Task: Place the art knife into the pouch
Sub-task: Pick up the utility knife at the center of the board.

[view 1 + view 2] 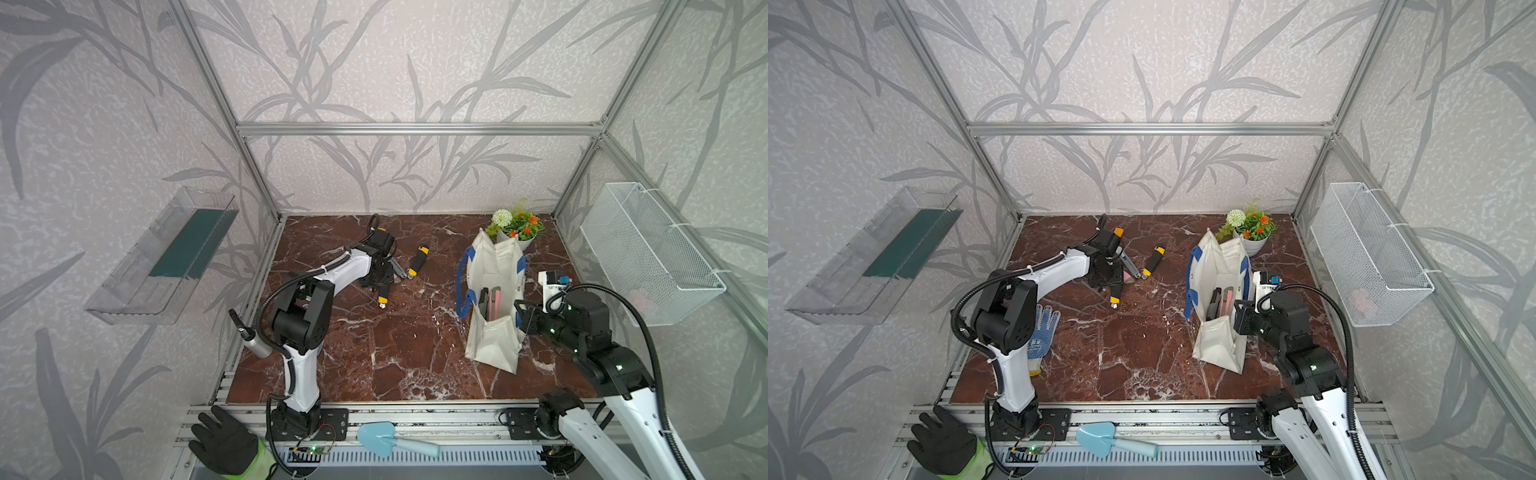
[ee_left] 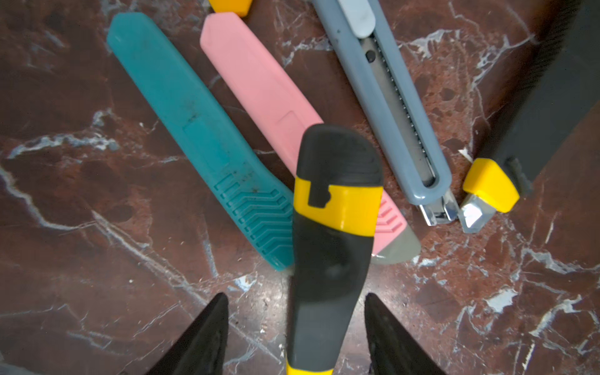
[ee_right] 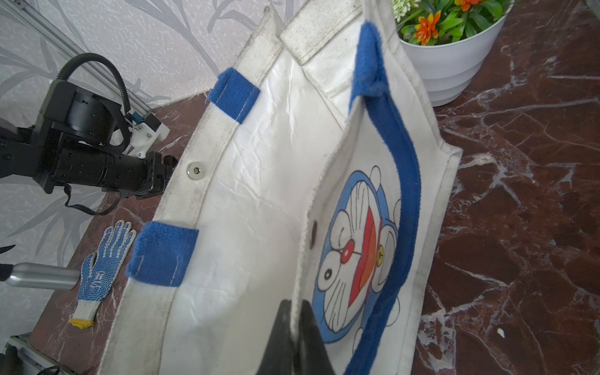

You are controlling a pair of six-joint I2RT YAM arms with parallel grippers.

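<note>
- Two black fingers (image 2: 207, 331) of your left gripper (image 2: 295, 295) stand apart on either side of the black-and-yellow art knife (image 2: 334, 227). Marble shows in the gap on each flank, so the jaws are open and grip nothing.
- The knife rests over the ends of a teal knife (image 2: 201, 136) and a pink knife (image 2: 259, 84) on the red marble table (image 2: 81, 194). A grey knife (image 2: 389, 97) and a second black-and-yellow knife (image 2: 545, 113) lie just beside them.
- In both top views you find this cluster left of centre in the frame, under the left wrist.
- Your right gripper (image 3: 293, 324) is pinched closed on the rim of the pouch (image 3: 259, 162), with the fabric caught between its tips. The blue cat print is on the outer face of the gripped wall.
- The pouch stands right of centre in both top views, mouth open and well apart from the knives. A dark thing and a pink one show inside it.
- A white flower pot (image 1: 521, 243) sits just behind the pouch, toward the upper right of the marble.
</note>
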